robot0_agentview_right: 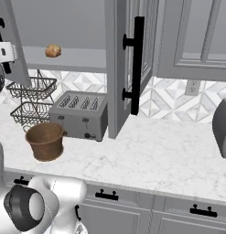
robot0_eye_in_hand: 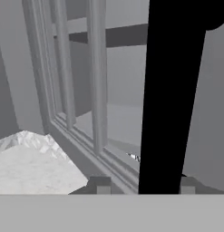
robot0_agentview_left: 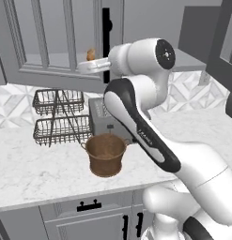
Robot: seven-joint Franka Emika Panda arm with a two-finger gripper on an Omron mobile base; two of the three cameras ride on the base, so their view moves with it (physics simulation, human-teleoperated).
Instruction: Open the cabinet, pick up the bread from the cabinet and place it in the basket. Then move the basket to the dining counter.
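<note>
Clearly the gripper (robot0_eye_in_hand: 144,185) straddles the left door's handle (robot0_eye_in_hand: 174,90), jaws still open around it; a crooked pull could slip off.

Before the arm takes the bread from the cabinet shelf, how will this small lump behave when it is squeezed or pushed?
The bread looks small and rounded, so it is probably light and may roll along the cabinet shelf if nudged. Its lumpy tan crust suggests some grip rather than slipperiness. Being bread, it likely dents under a hard squeeze, so a gentle close seems wiser.
</note>
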